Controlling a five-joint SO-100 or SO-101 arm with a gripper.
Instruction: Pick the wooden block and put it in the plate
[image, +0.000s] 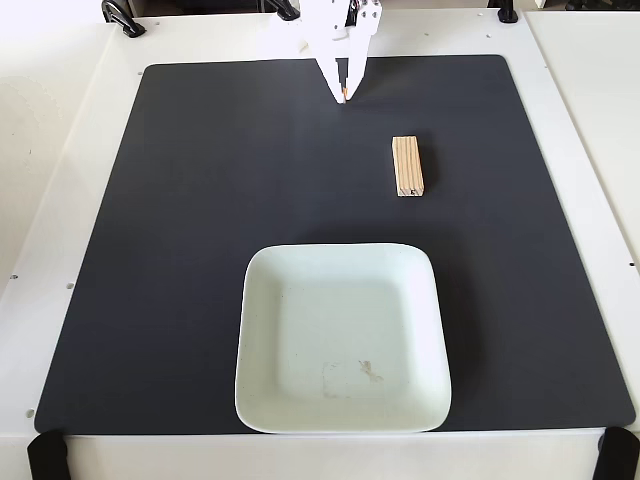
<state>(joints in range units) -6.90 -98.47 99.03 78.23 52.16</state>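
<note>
In the fixed view, the white fingers (343, 96) hang at the top edge of the black mat (200, 250) on the table (60, 150), clenched together and holding nothing. The wooden block (407, 166) lies flat on the mat, below and to the right of them, well apart. The plate (300, 330) sits farther below, empty.
</note>
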